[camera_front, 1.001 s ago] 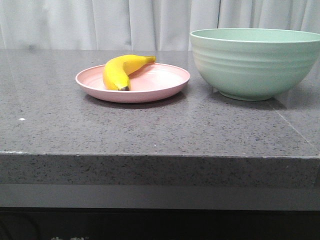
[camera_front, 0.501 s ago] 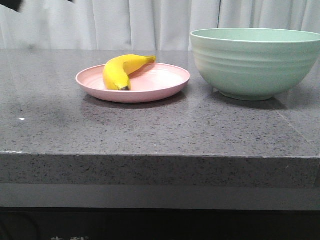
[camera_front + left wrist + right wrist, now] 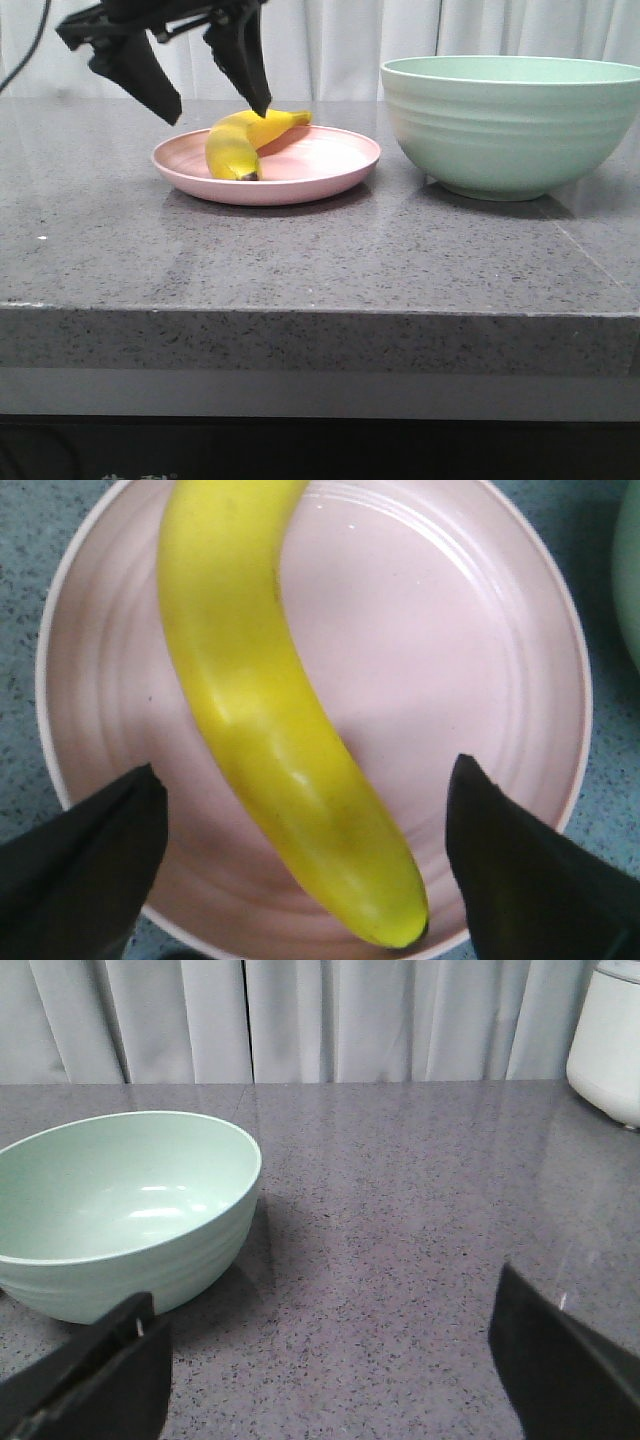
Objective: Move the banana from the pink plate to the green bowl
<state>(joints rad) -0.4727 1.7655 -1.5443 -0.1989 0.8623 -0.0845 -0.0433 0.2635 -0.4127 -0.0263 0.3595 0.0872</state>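
Observation:
The yellow banana (image 3: 243, 142) lies on the pink plate (image 3: 320, 165) at the middle left of the table. It also shows in the left wrist view (image 3: 265, 710), lying across the plate (image 3: 470, 660). My left gripper (image 3: 215, 108) is open and hangs just above the banana, one finger on each side, touching nothing. In its wrist view the gripper (image 3: 305, 780) straddles the banana's dark-tipped end. The green bowl (image 3: 515, 125) stands to the right of the plate. My right gripper (image 3: 325, 1310) is open and empty over bare table beside the bowl (image 3: 120, 1210). It is out of the front view.
The table is dark grey speckled stone (image 3: 300, 260) with its front edge near the camera. A white curtain hangs behind it. A white appliance (image 3: 608, 1040) stands at the table's far edge in the right wrist view.
My left arm has come into the front view from the upper left and dropped to just above the banana. The banana, plate and bowl have not moved.

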